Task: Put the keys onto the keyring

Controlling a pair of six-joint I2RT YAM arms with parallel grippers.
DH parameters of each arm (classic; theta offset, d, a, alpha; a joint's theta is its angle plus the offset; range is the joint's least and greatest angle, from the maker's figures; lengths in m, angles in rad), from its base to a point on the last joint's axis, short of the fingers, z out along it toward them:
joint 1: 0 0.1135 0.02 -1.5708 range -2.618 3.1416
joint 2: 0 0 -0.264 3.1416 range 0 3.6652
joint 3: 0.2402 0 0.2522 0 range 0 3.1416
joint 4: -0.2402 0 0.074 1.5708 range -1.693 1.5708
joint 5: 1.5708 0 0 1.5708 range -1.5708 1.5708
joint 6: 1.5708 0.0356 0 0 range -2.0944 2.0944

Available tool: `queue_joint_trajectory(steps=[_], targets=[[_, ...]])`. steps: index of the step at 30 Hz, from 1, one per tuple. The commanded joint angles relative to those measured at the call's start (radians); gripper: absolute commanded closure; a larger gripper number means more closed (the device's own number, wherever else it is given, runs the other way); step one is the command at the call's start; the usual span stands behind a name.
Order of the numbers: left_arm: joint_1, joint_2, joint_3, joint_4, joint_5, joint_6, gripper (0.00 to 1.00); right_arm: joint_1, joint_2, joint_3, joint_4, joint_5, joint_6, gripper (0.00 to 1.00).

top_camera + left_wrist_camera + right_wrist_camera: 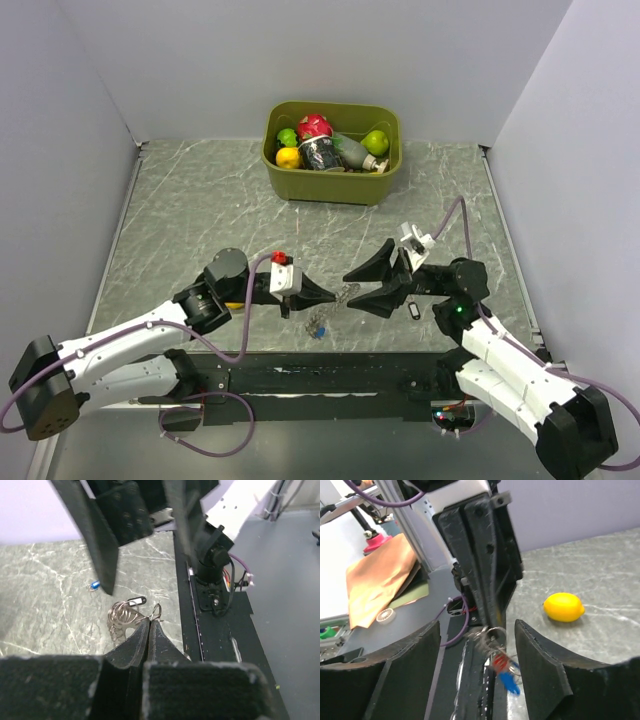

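Note:
My left gripper (333, 296) is shut on the keyring (347, 292), a small bunch of silvery wire loops held well above the table. In the left wrist view the closed tips (149, 622) pinch one loop of the keyring (121, 617). A red key (499, 661) and a blue key (509, 682) hang from the keyring (490, 635). My right gripper (355, 287) is open, one finger on each side of the ring and touching nothing (477, 665). A black key (413, 312) lies on the table by the right arm. Another blue key (94, 585) lies on the marble.
A green bin (385, 185) of fruit and a can stands at the back centre. A yellow lemon (564, 606) lies beside the left arm, mostly hidden from above. A black rail (330, 370) runs along the table's near edge.

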Motion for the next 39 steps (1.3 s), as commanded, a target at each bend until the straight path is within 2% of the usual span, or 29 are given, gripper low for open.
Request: queue_joint_trajectory(steps=[1, 8, 11, 12, 14, 19, 25, 28, 29, 31, 32, 33, 35, 39], targets=[[-0.004, -0.049, 0.008, -0.008, 0.094, 0.095, 0.99, -0.007, 0.007, 0.071, -0.065, -0.018, -0.075, 0.31], [-0.002, -0.108, 0.005, -0.074, 0.241, 0.192, 0.99, -0.008, 0.123, 0.09, 0.051, -0.191, -0.052, 0.34], [-0.004, -0.136, -0.001, -0.083, 0.318, 0.224, 0.99, -0.007, 0.182, 0.097, 0.206, -0.26, 0.033, 0.37], [-0.002, -0.141, -0.003, -0.083, 0.35, 0.23, 0.99, -0.007, 0.197, 0.096, 0.317, -0.272, 0.099, 0.37], [-0.002, -0.145, 0.0, -0.091, 0.378, 0.246, 0.99, -0.007, 0.235, 0.099, 0.419, -0.3, 0.205, 0.37], [-0.004, -0.129, 0.013, -0.106, 0.435, 0.264, 0.99, 0.012, 0.317, 0.113, 0.687, -0.311, 0.36, 0.35], [-0.005, -0.112, 0.025, -0.12, 0.444, 0.287, 0.99, 0.05, 0.363, 0.128, 0.785, -0.277, 0.459, 0.41], [-0.007, -0.116, 0.023, -0.127, 0.418, 0.293, 0.99, 0.052, 0.305, 0.116, 0.578, -0.212, 0.339, 0.45], [-0.007, -0.119, 0.017, -0.126, 0.392, 0.293, 0.99, 0.052, 0.276, 0.111, 0.359, -0.173, 0.217, 0.45], [-0.005, -0.124, 0.013, -0.129, 0.366, 0.286, 0.99, 0.053, 0.175, 0.117, 0.105, -0.034, 0.079, 0.45], [-0.005, -0.125, 0.011, -0.135, 0.361, 0.289, 0.99, 0.056, 0.141, 0.135, -0.004, 0.008, -0.039, 0.45], [-0.005, -0.125, 0.011, -0.146, 0.366, 0.301, 0.99, 0.069, 0.113, 0.143, -0.162, 0.034, -0.087, 0.43], [-0.007, -0.124, 0.01, -0.157, 0.387, 0.315, 0.99, 0.076, 0.062, 0.153, -0.211, 0.021, -0.167, 0.4], [-0.007, -0.115, 0.008, -0.157, 0.467, 0.354, 0.99, 0.084, 0.085, 0.157, -0.14, -0.145, -0.17, 0.36]])
